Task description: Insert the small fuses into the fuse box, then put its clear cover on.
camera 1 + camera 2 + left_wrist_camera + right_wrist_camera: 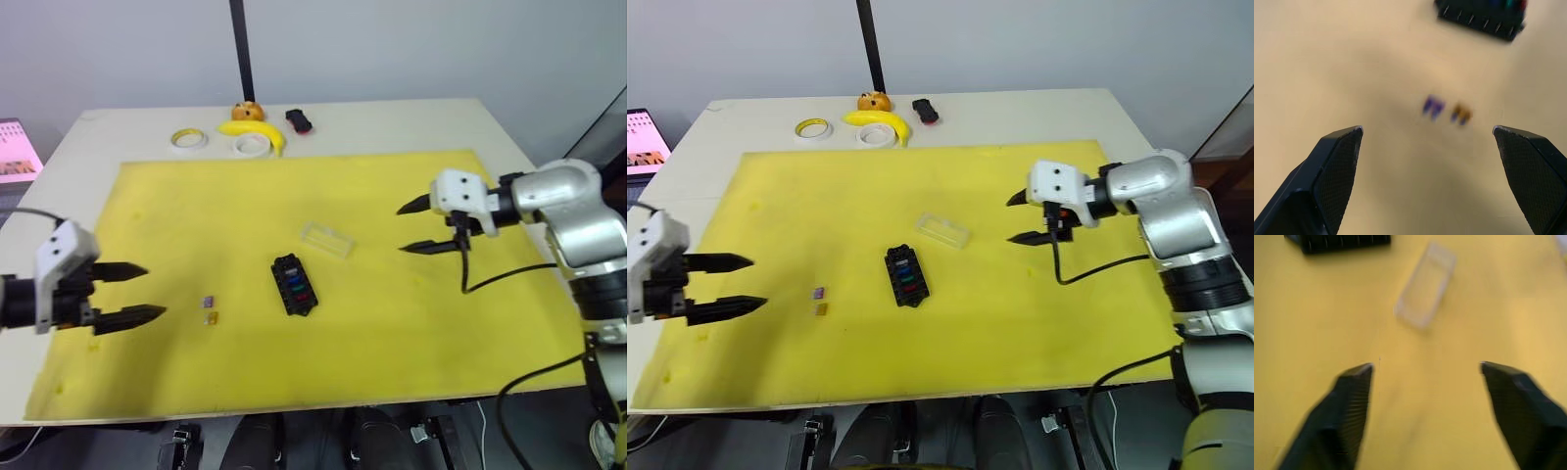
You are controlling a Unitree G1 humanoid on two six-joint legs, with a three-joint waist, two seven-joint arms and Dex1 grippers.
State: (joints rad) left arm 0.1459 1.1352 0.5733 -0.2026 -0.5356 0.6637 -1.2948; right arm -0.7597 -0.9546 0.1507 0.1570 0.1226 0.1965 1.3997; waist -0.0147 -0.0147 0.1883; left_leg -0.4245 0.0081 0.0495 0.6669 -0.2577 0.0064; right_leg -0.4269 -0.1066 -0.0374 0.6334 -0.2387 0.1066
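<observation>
The black fuse box (pixel 294 284) lies mid-mat with red, blue and green fuses seated in its slots. Two loose fuses rest to its left, a purple one (pixel 208 302) and a yellow one (pixel 209 318); the left wrist view shows them as purple (pixel 1433 106) and yellow (pixel 1461 115) ahead of the open fingers. The clear cover (pixel 327 239) lies just beyond the box, toward the right. My left gripper (pixel 147 293) hovers open left of the loose fuses. Open too, my right gripper (pixel 415 226) hangs to the right of the cover (pixel 1425 285).
A yellow mat (pixel 441 323) covers most of the table. At the far edge sit two white tape rolls (pixel 188 140), a banana (pixel 257 132), an orange object (pixel 249 110) and a small black-and-red gadget (pixel 300 120). A black pole (pixel 241 49) rises behind them.
</observation>
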